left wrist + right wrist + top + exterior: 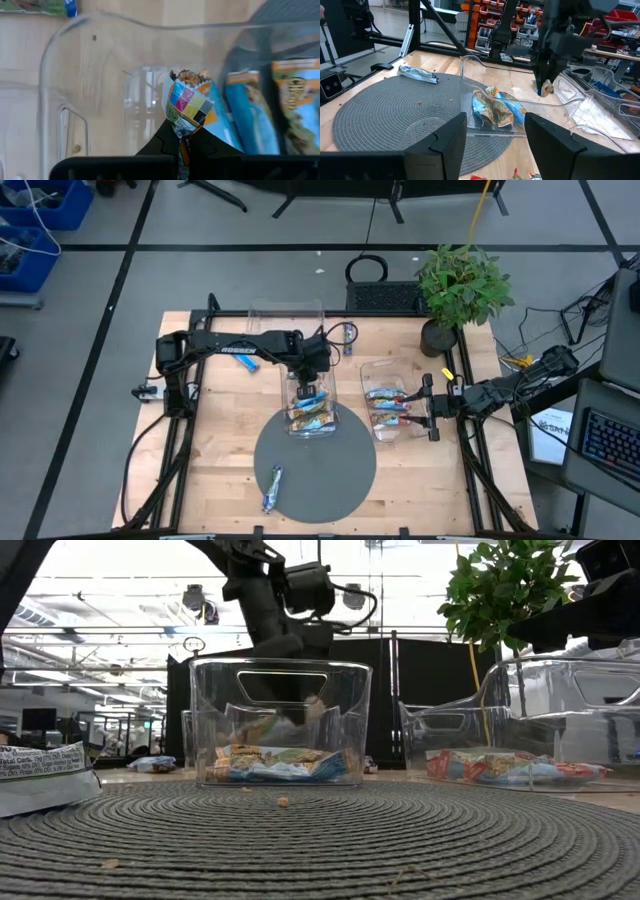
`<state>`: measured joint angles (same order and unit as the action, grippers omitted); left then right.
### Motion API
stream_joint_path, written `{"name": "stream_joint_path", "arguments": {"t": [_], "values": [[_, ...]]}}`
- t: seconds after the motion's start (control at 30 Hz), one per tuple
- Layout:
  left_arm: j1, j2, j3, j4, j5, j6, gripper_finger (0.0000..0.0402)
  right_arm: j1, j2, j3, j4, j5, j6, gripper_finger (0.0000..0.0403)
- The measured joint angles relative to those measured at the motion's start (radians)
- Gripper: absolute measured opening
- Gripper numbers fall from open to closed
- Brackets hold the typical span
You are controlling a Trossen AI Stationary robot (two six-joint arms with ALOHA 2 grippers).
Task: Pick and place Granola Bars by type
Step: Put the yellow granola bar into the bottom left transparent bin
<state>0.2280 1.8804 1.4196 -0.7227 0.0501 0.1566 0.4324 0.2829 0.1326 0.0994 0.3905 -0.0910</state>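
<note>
My left gripper (309, 387) reaches down into the middle clear bin (292, 320) and is shut on a tan granola bar (187, 97) with a light-blue marking. Several bars of that kind (311, 416) lie on this bin's floor beneath it. The right clear bin (392, 370) holds red-marked bars (387, 406). One bar (272, 488) lies on the grey round mat (340, 470), and a blue one (248, 362) lies on the wood by the left arm. My right gripper (495, 140) stands open and level at the right bin's right end, holding nothing. My left gripper pinches the bar's crimped end (183, 129) between its two fingers (165, 142). It comes from above, pointing steeply down. The bar hangs below the fingers inside the bin, its far end (315, 708) above the bars lying on the bin's floor.
A potted plant (462, 285) stands at the table's far right corner, behind the right bin. A black wire rack (385, 295) sits at the far edge. The mat's near half is bare apart from the one bar and a few crumbs (283, 802).
</note>
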Motion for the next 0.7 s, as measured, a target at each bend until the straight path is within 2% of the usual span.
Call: {"name": "stream_joint_path", "arguments": {"t": [0.13, 0.3, 0.6, 0.7], "values": [[-0.002, 0.001, -0.047, 0.081, -0.027, -0.010, 0.0007, 0.000, 0.000, 0.000, 0.000, 0.000, 0.000, 0.0192], [-0.015, 0.001, -0.095, 0.153, -0.112, -0.027, 0.0007, 0.000, 0.000, 0.000, 0.000, 0.000, 0.000, 0.0192], [-0.023, 0.002, -0.155, 0.207, -0.103, -0.032, 0.0008, 0.000, 0.000, 0.000, 0.001, 0.000, 0.000, 0.0192], [-0.022, 0.002, -0.156, 0.205, -0.102, -0.045, 0.0029, 0.000, 0.000, 0.000, 0.000, 0.000, 0.000, 0.0192]]}}
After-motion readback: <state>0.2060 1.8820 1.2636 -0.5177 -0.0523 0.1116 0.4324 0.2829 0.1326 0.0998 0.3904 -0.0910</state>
